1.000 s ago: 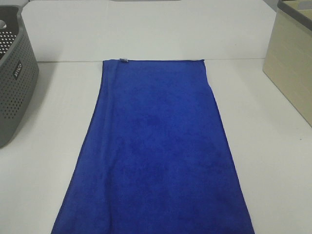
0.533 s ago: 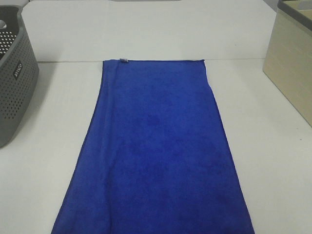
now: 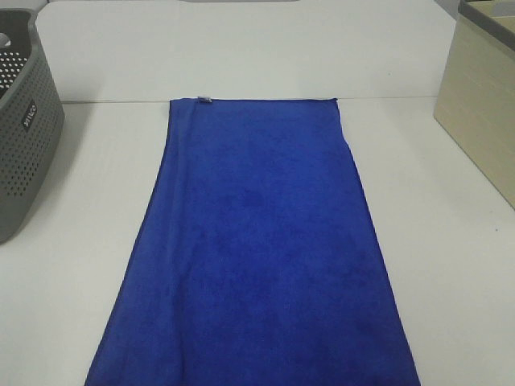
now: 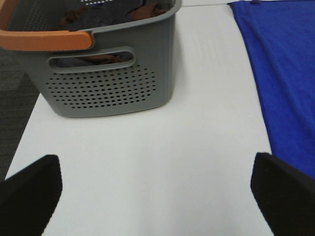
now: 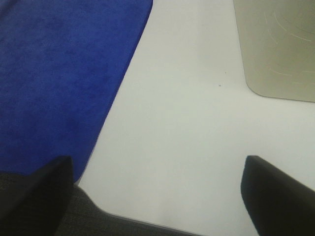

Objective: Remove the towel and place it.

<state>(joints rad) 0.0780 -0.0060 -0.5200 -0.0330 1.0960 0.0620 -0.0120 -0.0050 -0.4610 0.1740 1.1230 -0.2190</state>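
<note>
Towel (image 3: 257, 257): flat on tabletop (image 3: 451, 265), unmoved over the last second; placing looks complete.
Left pincer (image 4: 157, 196): apart, empty.
Right pincer (image 5: 157, 191): apart, empty.

Royal-blue towel (image 3: 257, 257), perforated grey basket (image 3: 24, 153)

Your high camera looks down the white table (image 3: 451, 265) from the near edge, the royal-blue plush towel (image 3: 257, 257) centred. Your left wrist camera sits low, facing the grey perforated plastic basket (image 4: 106, 88) and the towel's edge; your right wrist camera frames its opposite edge and the beige box (image 5: 275, 44)
</note>
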